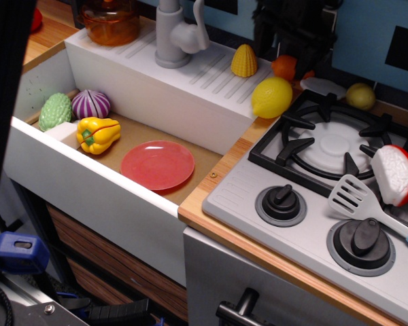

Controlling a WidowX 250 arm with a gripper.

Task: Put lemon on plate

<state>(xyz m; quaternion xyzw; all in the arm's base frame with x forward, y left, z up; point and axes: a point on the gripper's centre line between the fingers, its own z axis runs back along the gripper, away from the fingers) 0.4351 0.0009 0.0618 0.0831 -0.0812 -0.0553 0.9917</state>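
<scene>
The smooth yellow lemon lies on the wooden counter at the sink's back right corner, beside the stove. The red-pink plate lies flat on the sink floor, to the front left of the lemon and lower. My black gripper hangs at the top of the view, behind and just above the lemon, over an orange toy vegetable. Its fingers look apart and hold nothing. The upper part of the gripper is cut off by the frame edge.
In the sink lie a yellow pepper, a purple onion and a green vegetable. Ridged corn and a grey faucet stand on the back ledge. The stove and a spatula are on the right. A dark bar blocks the left edge.
</scene>
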